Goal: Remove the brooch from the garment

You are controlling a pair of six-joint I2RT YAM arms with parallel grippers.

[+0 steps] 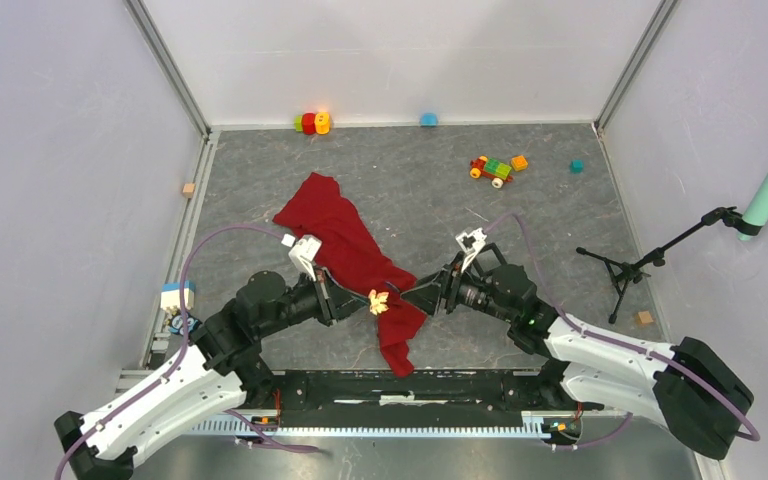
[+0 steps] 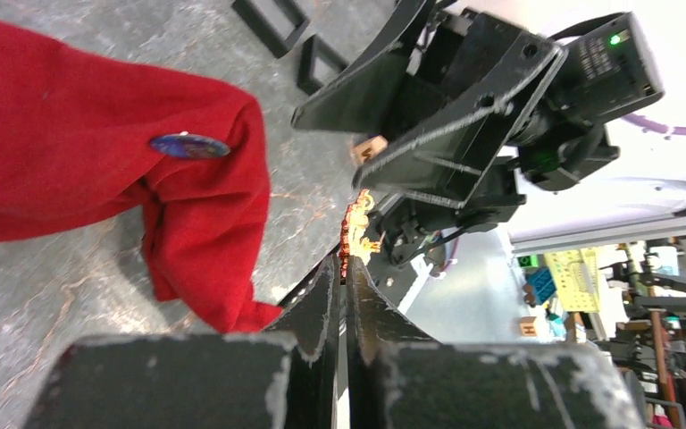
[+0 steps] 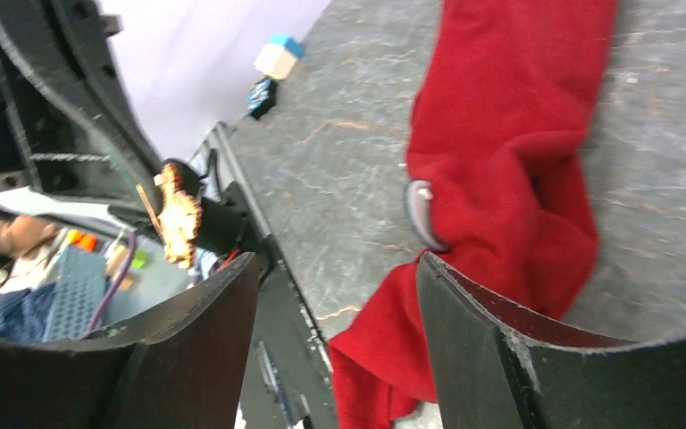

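Note:
The deep-red garment (image 1: 345,240) lies crumpled on the grey table, also seen in the left wrist view (image 2: 71,152) and the right wrist view (image 3: 509,134). My left gripper (image 1: 365,298) (image 2: 346,264) is shut on the small gold brooch (image 1: 378,300) (image 2: 355,234) (image 3: 177,219), which juts from its tips, apart from the fabric. A small round disc (image 2: 189,146) (image 3: 420,210) sits on the cloth. My right gripper (image 1: 406,294) (image 3: 335,264) faces the left one at close range, open and holding nothing.
Toys lie along the back: a red-yellow-green piece (image 1: 310,122), a blue bit (image 1: 428,119), a toy car (image 1: 492,170), an orange block (image 1: 519,162), a teal cube (image 1: 577,166). A black tripod stand (image 1: 625,268) is at right, a blue-white block (image 1: 176,295) at left.

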